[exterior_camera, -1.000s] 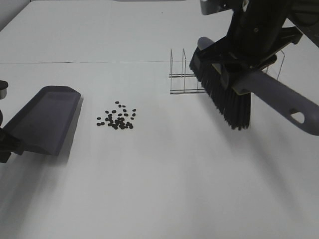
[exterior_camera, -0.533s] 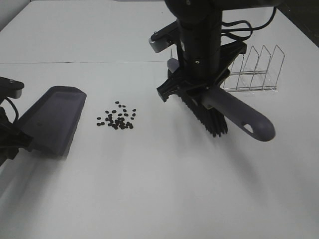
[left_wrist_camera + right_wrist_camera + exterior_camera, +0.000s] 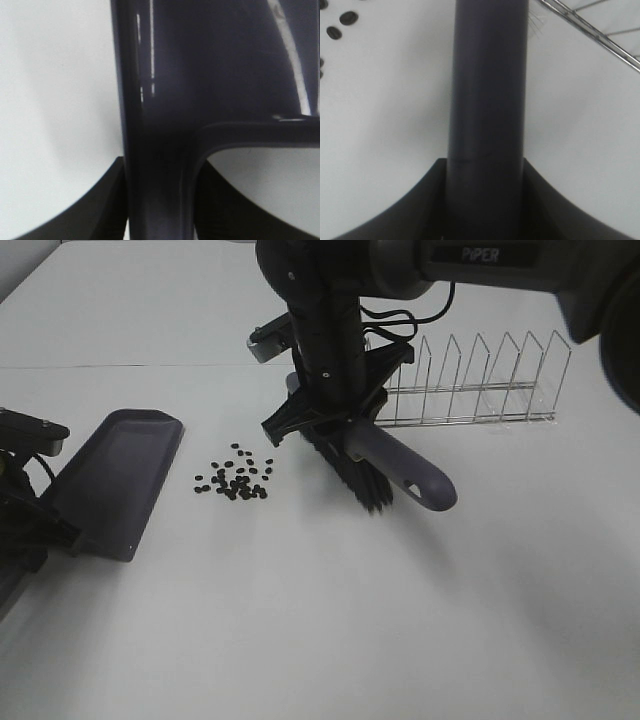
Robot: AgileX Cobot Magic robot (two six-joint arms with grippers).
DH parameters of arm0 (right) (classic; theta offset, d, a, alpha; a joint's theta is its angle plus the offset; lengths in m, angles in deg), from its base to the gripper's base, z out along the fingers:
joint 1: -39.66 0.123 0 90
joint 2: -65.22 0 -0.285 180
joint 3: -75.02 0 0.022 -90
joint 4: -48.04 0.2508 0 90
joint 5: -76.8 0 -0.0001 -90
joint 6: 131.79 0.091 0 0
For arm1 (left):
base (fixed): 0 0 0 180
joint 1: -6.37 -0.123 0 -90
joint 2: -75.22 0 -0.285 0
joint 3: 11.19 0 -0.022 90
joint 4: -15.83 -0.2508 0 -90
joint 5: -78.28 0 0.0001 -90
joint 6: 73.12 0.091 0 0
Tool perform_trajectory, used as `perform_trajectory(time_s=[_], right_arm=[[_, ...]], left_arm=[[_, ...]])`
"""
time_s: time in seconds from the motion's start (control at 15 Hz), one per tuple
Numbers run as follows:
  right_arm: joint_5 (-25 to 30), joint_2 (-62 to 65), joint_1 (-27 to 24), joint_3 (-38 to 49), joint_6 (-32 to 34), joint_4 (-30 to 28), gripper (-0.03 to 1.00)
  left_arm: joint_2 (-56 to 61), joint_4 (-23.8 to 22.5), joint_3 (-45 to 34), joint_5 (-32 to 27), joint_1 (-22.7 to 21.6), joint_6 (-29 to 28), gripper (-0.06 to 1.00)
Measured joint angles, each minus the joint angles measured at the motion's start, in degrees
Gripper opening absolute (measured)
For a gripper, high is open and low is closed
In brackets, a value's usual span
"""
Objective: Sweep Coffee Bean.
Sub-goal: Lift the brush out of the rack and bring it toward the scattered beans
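A small pile of dark coffee beans (image 3: 235, 476) lies on the white table. A grey-purple dustpan (image 3: 115, 480) rests to their left, its open edge facing them. My left gripper (image 3: 45, 530) is shut on the dustpan's handle (image 3: 160, 150). My right gripper (image 3: 335, 412) is shut on the handle (image 3: 487, 100) of a brush. The black bristles (image 3: 355, 475) hang just right of the beans, low over the table, and the handle end (image 3: 425, 485) points right and toward the front. A few beans (image 3: 342, 25) show in the right wrist view.
A wire rack (image 3: 470, 380) stands behind and to the right of the brush; one of its wires (image 3: 600, 35) shows in the right wrist view. The white table (image 3: 300, 620) stretches bare toward the front.
My right arm has carried the brush leftward from the rack to just right of the beans. The dustpan has shifted slightly right toward the beans. The beans have not moved.
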Motion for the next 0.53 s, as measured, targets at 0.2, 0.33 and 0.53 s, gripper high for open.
perform_trajectory(time_s=[0.2,0.33,0.53], right_arm=[[0.34,-5.21,0.00,-7.33,-2.69,3.44,0.37],[0.46,-8.82,0.00,-12.61,-4.93,9.80,0.37],[0.69,-11.69,0.00,-14.55,-6.76,14.84,0.37]], left_arm=[[-2.12,0.57,2.69,-3.61,0.00,0.74,0.34],[-2.64,3.55,3.09,-5.04,0.00,4.58,0.34],[-2.64,6.19,3.21,-5.67,0.00,6.93,0.34]])
